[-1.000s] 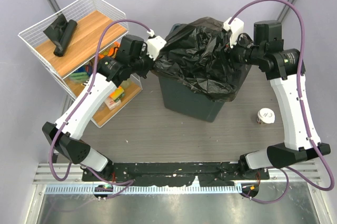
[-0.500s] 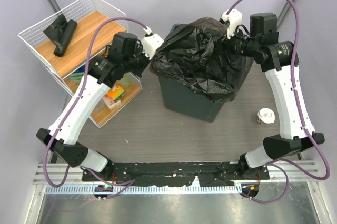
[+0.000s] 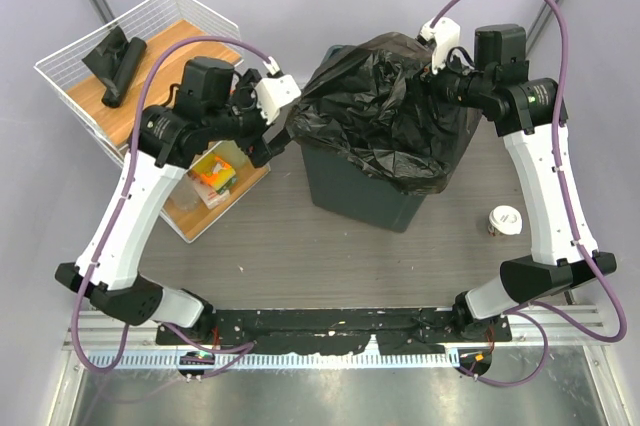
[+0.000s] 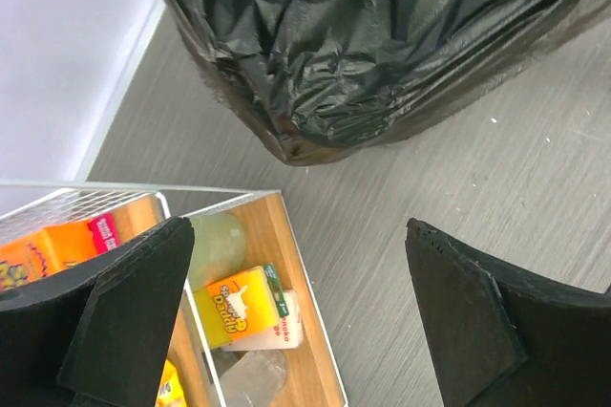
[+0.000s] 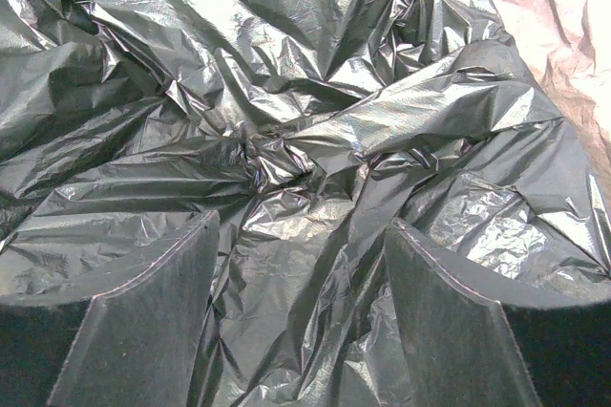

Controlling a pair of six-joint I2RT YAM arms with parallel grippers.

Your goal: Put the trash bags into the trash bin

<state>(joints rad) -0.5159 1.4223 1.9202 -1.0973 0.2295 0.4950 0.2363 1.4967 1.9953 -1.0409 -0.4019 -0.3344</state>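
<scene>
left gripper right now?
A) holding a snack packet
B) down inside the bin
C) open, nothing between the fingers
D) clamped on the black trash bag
C: in the left wrist view the left gripper has its fingers spread wide, with only the table and a corner of the wire rack showing between them. The black trash bag lies ahead, clear of both fingers.

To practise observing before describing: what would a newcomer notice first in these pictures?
The big crinkled black trash bag billowing over the dark trash bin at the centre, with the open left claw beside it and the right claw over it. Next, the white wire rack at far left, holding colourful snack packets and a black roll.
</scene>
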